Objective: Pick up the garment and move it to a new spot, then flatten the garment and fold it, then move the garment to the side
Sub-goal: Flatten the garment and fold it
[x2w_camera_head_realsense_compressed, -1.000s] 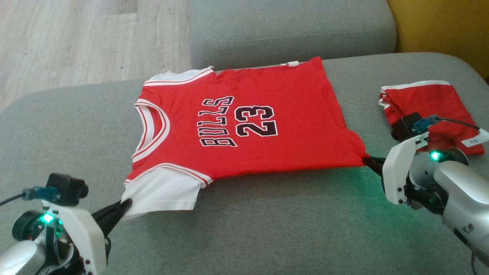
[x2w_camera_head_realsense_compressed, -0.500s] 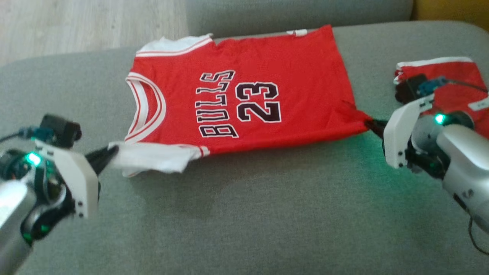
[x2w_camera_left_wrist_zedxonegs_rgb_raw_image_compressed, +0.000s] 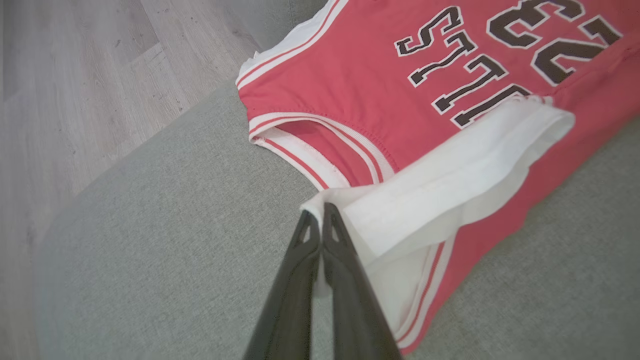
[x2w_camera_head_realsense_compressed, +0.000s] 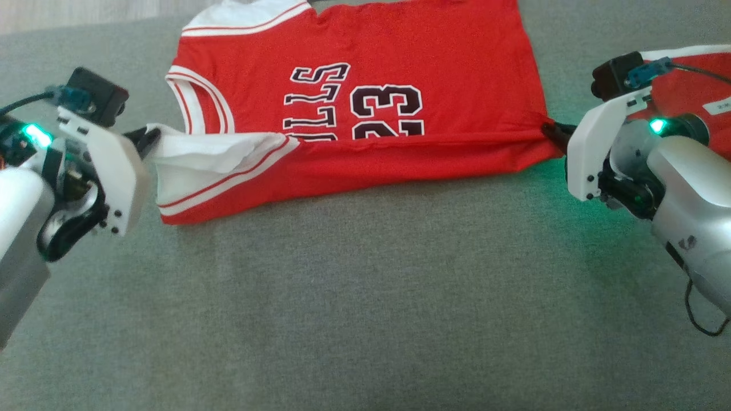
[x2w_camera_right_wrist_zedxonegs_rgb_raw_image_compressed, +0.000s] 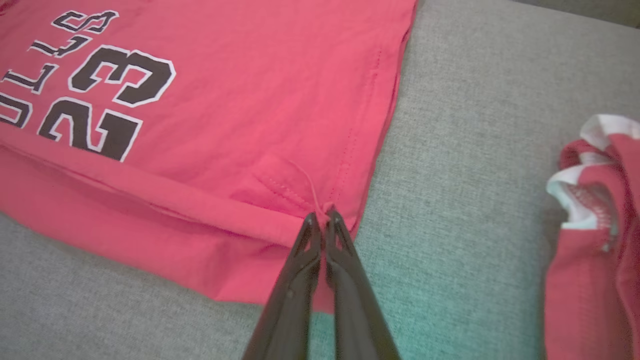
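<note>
Grey fabric sofa (x2w_camera_head_realsense_compressed: 365, 297), pale wood-plank floor (x2w_camera_left_wrist_zedxonegs_rgb_raw_image_compressed: 75, 75) beyond.

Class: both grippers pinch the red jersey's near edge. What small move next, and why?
Probably open both grippers and let go of both corners on the red printed jersey: left gripper holds the white sleeve, right gripper the hem corner, and the fold already reaches partway.

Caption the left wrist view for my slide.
Left gripper shut on the white sleeve, folded over the red jersey on grey sofa.

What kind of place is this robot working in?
Probably a home living room: the red jersey lies on a grey upholstered sofa seat, and pale wood-look flooring runs beside it.
</note>
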